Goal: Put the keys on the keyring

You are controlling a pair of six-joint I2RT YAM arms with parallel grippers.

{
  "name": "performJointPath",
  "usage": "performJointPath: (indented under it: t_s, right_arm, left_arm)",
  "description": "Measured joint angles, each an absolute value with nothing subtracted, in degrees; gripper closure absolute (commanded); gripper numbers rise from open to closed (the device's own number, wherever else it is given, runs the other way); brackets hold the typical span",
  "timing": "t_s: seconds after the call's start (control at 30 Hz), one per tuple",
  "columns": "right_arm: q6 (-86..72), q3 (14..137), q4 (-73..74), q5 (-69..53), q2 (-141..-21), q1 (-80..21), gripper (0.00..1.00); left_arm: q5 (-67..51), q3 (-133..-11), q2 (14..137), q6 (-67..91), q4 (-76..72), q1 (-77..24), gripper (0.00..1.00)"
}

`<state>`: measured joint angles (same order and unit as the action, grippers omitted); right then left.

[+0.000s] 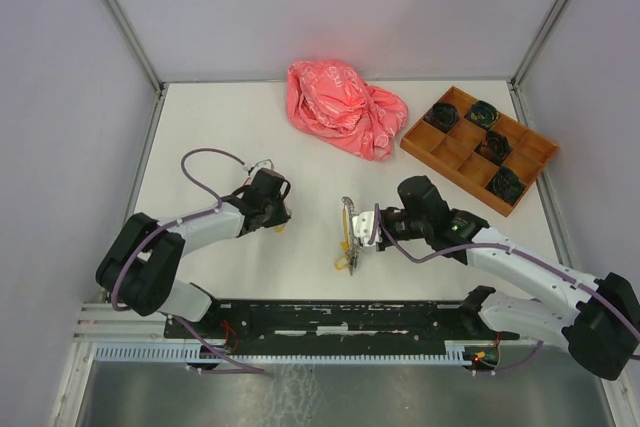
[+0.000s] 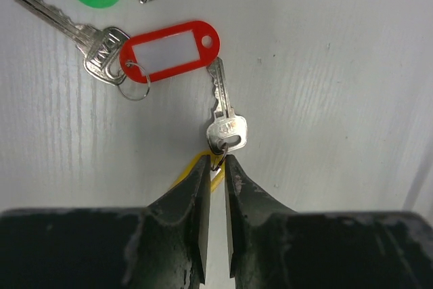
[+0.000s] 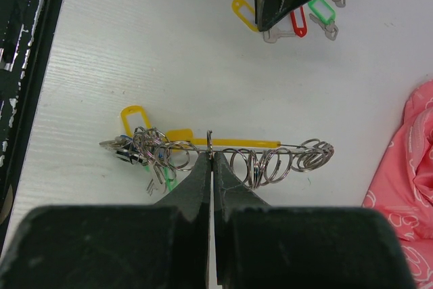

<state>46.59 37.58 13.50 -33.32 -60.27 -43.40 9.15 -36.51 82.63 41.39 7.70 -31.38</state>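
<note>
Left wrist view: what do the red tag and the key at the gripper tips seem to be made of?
The red tag looks like glossy moulded plastic: even colour, soft highlights along its rim, and a matte white centre, perhaps paper. The key looks like bright metal, possibly plated: silver colour, sharp reflections and a crisply cut toothed edge. The exact metal cannot be told.
</note>
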Motion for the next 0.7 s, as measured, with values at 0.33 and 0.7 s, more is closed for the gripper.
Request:
performJointPath:
  t_s: [0.33, 0.7]
  right_arm:
    - [46.6, 37.6, 14.0, -33.1, -60.0, -43.4, 0.99]
    - [46.6, 37.6, 14.3, -33.1, -60.0, -43.5, 0.99]
  left_arm:
    - [11.6, -39.4, 84.1, 36.3, 10.9, -31.4, 0.83]
    - [9.7, -40.7, 83.4, 33.6, 11.3, -31.4, 0.97]
